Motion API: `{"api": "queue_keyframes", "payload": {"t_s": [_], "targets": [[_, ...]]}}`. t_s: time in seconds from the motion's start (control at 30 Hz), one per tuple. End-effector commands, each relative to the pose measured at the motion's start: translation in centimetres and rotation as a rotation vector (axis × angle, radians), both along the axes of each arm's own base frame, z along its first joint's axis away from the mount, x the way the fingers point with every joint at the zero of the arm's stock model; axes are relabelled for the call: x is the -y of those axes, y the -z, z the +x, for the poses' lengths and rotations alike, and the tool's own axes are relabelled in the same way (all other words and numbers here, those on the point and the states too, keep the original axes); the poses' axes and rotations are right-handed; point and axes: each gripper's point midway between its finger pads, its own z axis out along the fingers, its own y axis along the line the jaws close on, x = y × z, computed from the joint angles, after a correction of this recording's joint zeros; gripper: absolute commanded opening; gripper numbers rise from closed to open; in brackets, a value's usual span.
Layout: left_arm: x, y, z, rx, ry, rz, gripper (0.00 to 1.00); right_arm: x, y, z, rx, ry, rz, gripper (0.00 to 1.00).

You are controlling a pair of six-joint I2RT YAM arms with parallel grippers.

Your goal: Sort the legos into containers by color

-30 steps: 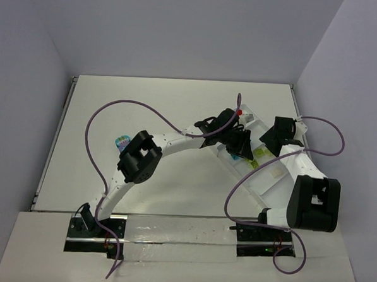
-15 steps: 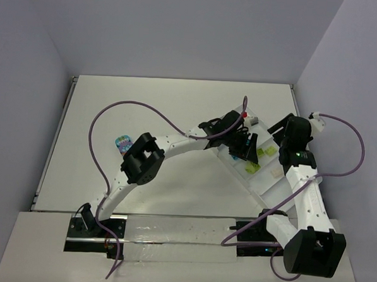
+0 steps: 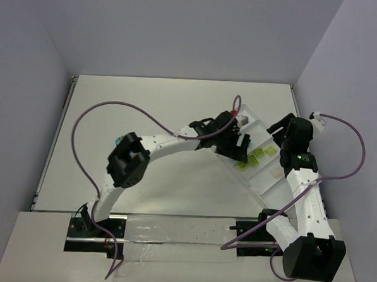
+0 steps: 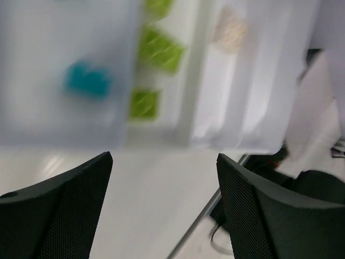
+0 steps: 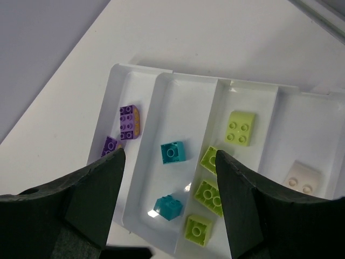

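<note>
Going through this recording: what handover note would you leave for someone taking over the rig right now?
Left gripper: open, empty, at the tray's edge.
Right gripper: open, empty, above the tray.
Done: purple legos in the end compartment, teal legos in the next, lime legos in the third, one cream lego in the fourth.
Left: a small clump on the table, mostly hidden by the left arm's elbow. One purple brick seems to carry an orange-brown piece.

four lime legos (image 5: 241, 128), two teal (image 5: 173, 152), two purple (image 5: 128, 120)
</note>
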Motion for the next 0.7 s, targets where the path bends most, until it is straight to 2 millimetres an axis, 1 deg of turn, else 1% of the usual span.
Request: {"api": "queue_keyframes", "payload": {"t_s": [0.0, 0.03, 0.07, 0.1, 0.13, 0.17, 0.2, 0.23, 0.27, 0.33, 0.37, 0.4, 0.43, 0.47, 0.5, 0.57, 0.67], "targets": [[-11.7, -4.7, 6.0, 0.121, -0.347, 0.099, 0.83, -0.2, -3.2, -0.1, 0.074, -0.028, -0.023, 0.75], [-14.5, -3.0, 6.2, 0.104, -0.411, 0.153, 0.82, -0.3, -3.4, -0.1, 0.078, -0.036, -0.021, 0.75], [-18.1, -3.0, 7.3, 0.116, -0.530, 0.187, 0.82, -0.5, -3.4, -0.1, 0.080, -0.046, -0.019, 0.75], [-20.9, -2.2, 7.9, 0.112, -0.604, 0.227, 0.82, -0.7, -3.3, -0.1, 0.079, -0.057, -0.014, 0.75], [-23.8, -1.2, 8.0, 0.094, -0.685, 0.279, 0.82, -1.1, -3.1, 0.0, 0.078, -0.072, -0.005, 0.75], [-27.4, -1.2, 8.3, 0.093, -0.811, 0.320, 0.83, -1.4, -2.8, 0.1, 0.076, -0.088, 0.007, 0.75], [-31.1, -1.1, 8.3, 0.096, -0.936, 0.361, 0.83, -1.8, -2.5, 0.2, 0.075, -0.105, 0.020, 0.75], [-33.7, -0.7, 7.9, 0.087, -1.011, 0.398, 0.85, -2.2, -2.3, 0.4, 0.074, -0.121, 0.033, 0.75], [-35.8, -0.3, 7.5, 0.079, -1.071, 0.430, 0.89, -2.5, -2.0, 0.5, 0.073, -0.135, 0.044, 0.75], [-38.4, -0.5, 7.0, 0.083, -1.170, 0.455, 0.98, -2.9, -1.7, 0.8, 0.065, -0.152, 0.049, 0.75], [-39.2, -0.6, 6.6, 0.081, -1.205, 0.460, 0.99, -3.0, -1.7, 1.0, 0.059, -0.159, 0.050, 0.75], [-40.1, -0.3, 6.3, 0.076, -1.232, 0.478, 0.99, -3.1, -1.6, 1.1, 0.050, -0.166, 0.050, 0.75], [-40.4, -0.2, 5.9, 0.069, -1.231, 0.494, 0.99, -3.1, -1.7, 1.3, 0.050, -0.166, 0.050, 0.75], [-41.8, 0.2, 5.8, 0.062, -1.276, 0.518, 0.99, -3.4, -1.7, 1.4, 0.050, -0.177, 0.053, 0.75], [-42.7, 0.5, 5.7, 0.051, -1.295, 0.529, 0.99, -3.5, -1.6, 1.4, 0.051, -0.183, 0.055, 0.75], [-43.6, 1.1, 5.9, 0.018, -1.306, 0.510, 0.99, -3.7, -1.4, 1.4, 0.051, -0.189, 0.055, 0.75], [-44.7, 1.3, 6.9, -0.014, -1.308, 0.474, 0.99, -3.9, -0.7, 1.2, 0.035, -0.195, 0.059, 0.76]]}}
